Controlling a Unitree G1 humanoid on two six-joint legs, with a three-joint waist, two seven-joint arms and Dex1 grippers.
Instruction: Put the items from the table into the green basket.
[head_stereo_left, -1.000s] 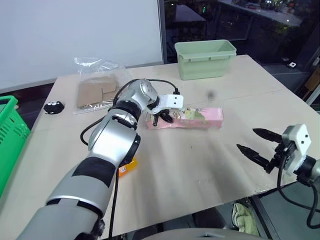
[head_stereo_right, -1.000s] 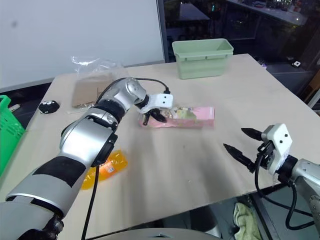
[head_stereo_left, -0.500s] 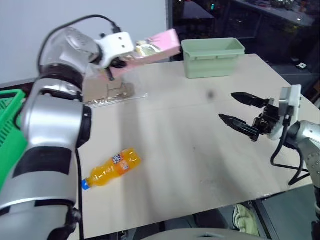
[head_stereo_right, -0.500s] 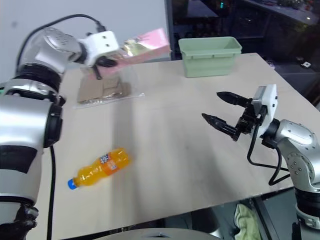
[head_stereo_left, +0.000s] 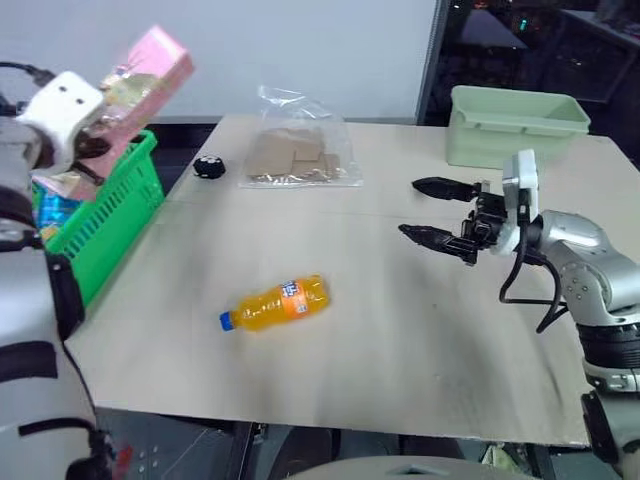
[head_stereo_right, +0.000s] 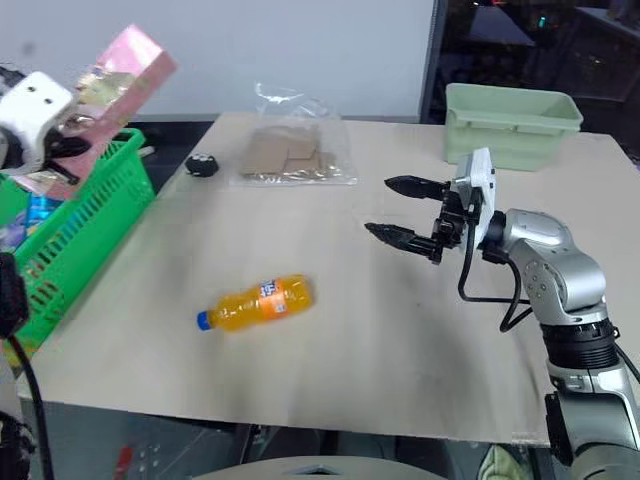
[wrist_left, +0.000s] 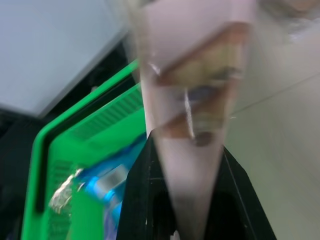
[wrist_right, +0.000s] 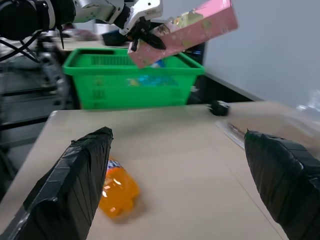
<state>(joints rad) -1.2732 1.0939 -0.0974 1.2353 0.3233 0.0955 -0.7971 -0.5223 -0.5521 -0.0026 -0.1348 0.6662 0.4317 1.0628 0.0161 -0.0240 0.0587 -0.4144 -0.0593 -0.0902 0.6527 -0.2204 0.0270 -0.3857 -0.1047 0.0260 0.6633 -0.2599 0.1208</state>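
Two black fingers of the left pincer (wrist_left: 187, 200) pinch the pink patterned box (head_stereo_left: 140, 75) above the green basket (head_stereo_left: 105, 225); its wrist view reveals blue packaging inside. Right pincer (head_stereo_right: 400, 210) spread over the beige tabletop (head_stereo_left: 400, 330), orange soda bottle (head_stereo_left: 275, 303) lying there.

Pale wall (head_stereo_left: 300, 50), dark window (head_stereo_left: 520, 45)

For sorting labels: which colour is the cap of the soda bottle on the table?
Blue; the soda bottle itself is orange. The left eye view shows it best.
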